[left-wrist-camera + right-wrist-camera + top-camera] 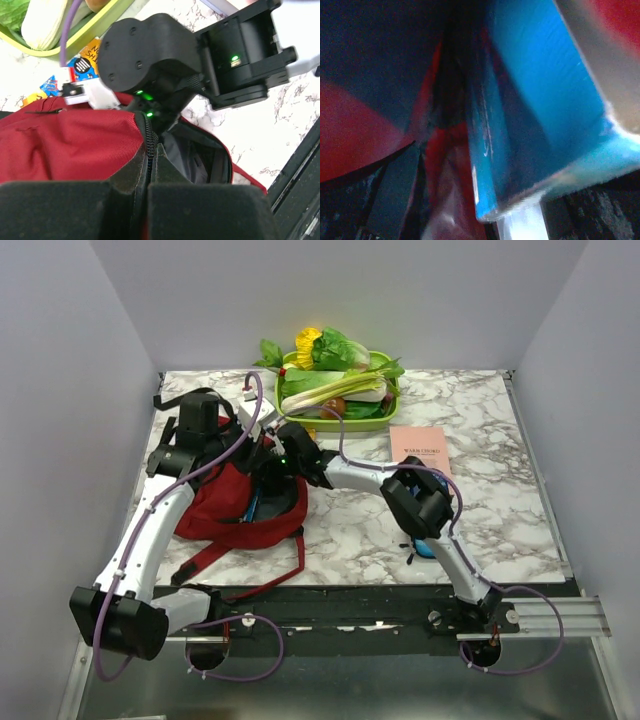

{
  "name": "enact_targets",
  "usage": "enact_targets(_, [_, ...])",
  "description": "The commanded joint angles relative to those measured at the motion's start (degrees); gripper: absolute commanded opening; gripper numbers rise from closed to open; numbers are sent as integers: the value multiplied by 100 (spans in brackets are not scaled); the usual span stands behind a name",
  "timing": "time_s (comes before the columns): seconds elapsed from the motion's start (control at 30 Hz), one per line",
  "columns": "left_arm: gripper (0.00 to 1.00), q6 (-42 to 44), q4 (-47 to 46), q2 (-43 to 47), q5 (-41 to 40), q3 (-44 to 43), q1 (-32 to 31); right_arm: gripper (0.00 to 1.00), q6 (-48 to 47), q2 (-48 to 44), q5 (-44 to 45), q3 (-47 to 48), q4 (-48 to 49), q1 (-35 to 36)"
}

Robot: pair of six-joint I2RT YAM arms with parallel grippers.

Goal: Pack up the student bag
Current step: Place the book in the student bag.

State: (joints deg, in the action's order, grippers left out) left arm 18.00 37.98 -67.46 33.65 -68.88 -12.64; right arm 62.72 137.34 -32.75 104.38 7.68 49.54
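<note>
The left gripper [148, 186] is pinched tight on the black zipper rim of the large dark red fabric backpack [70, 145], whose mouth gapes just ahead of its fingers. The backpack lies on the white marble table [480, 510], beneath both wrists. The right gripper [490, 212] is sunk inside that opening, with a flat bright blue object [540, 100] close against it. Its fingers are wide open and clamp nothing.
</note>
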Motion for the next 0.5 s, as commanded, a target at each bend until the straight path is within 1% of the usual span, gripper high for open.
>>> enact_targets(0.0, [0, 186, 69, 190, 212, 147, 34, 100, -813, -1145, -293, -1301, 154, -49])
enact_targets(0.07, [0, 274, 70, 172, 195, 252, 95, 100, -832, -1401, -389, -1717, 329, -119])
enact_targets(0.1, [0, 309, 70, 155, 195, 270, 165, 100, -823, -1525, -425, -2102, 400, -224])
enact_targets(0.17, [0, 362, 96, 93, 212, 270, 236, 100, -823, -1868, -390, -2394, 497, -330])
enact_targets(0.27, [0, 406, 96, 23, 221, 244, 315, 99, -971, -2272, -206, -2738, 357, -515])
enact_targets(0.3, [0, 415, 96, 5, 221, 226, 333, 98, -998, -2386, -188, -2843, 374, -602])
enact_targets(0.33, [0, 424, 113, -4, 212, 217, 359, 95, -1042, -2483, -127, -3027, 374, -647])
enact_targets(0.4, [0, 485, 131, -4, 195, 200, 394, 91, -1226, -2773, 5, -3169, 270, -761])
enact_targets(0.47, [0, 573, 236, 5, 186, 191, 455, 91, -1375, -2905, 111, -3326, 164, -1042])
